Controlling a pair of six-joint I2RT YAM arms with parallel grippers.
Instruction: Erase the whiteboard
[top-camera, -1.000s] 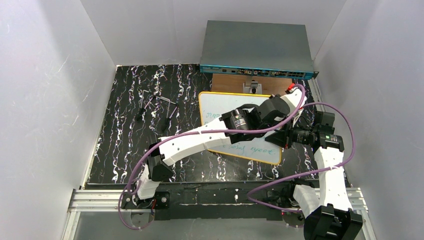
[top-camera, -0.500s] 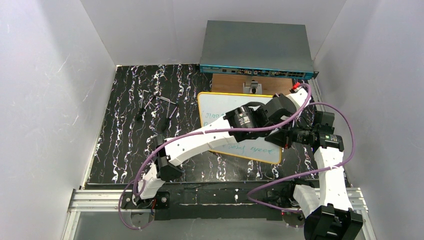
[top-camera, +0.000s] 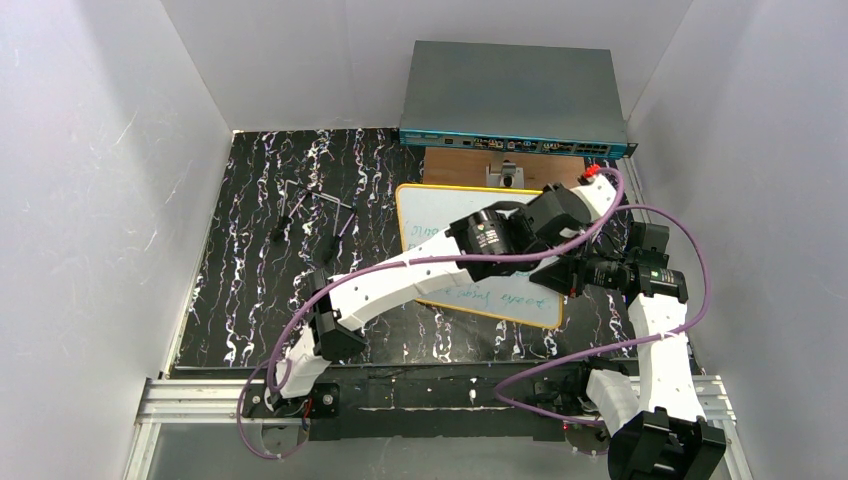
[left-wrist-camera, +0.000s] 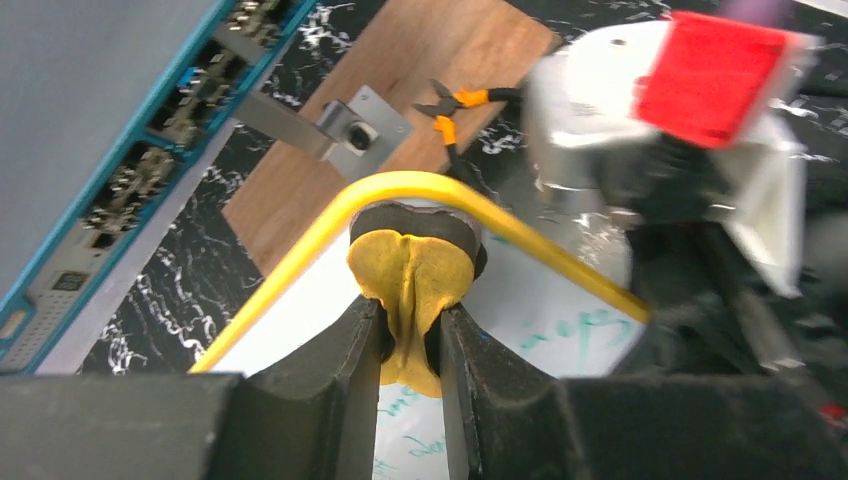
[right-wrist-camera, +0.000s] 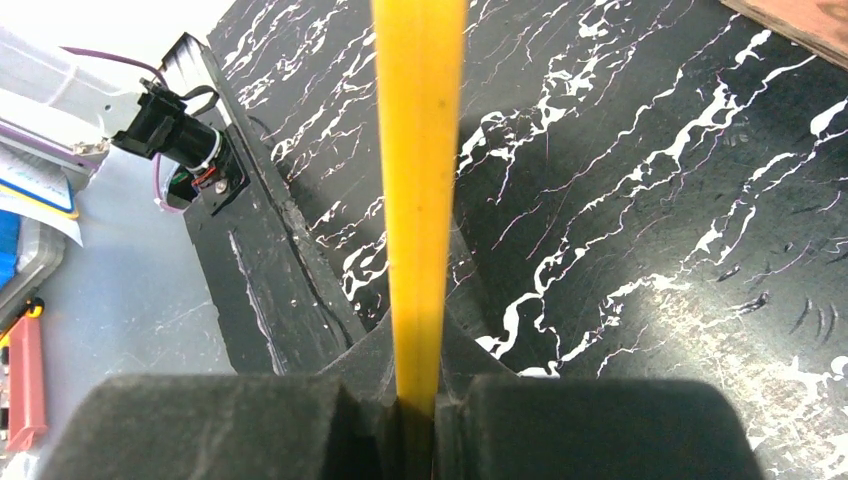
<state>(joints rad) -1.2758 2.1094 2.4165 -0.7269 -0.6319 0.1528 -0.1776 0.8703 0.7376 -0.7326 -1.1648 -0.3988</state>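
The whiteboard (top-camera: 432, 212), white with a yellow rim (left-wrist-camera: 300, 262), is held up above the black marbled table with green handwriting (left-wrist-camera: 582, 326) on it. My left gripper (left-wrist-camera: 410, 312) is shut on a yellow eraser pad (left-wrist-camera: 412, 262) with a black backing. The pad presses on the board just inside a rounded corner. From above, the left wrist (top-camera: 555, 215) hides that gripper over the board's far right part. My right gripper (right-wrist-camera: 417, 400) is shut on the board's rim (right-wrist-camera: 418, 150), seen edge-on, at the right side (top-camera: 562, 276).
A brown wooden board (left-wrist-camera: 400, 90) lies behind the whiteboard, carrying a metal bracket (left-wrist-camera: 340, 125) and orange-handled pliers (left-wrist-camera: 455, 105). A grey network switch (top-camera: 512, 95) stands at the back. Small black tools (top-camera: 310, 215) lie on the left of the table.
The left wrist has shifted a little toward the board's far right corner with the eraser pad. The right arm has kept still on the rim.
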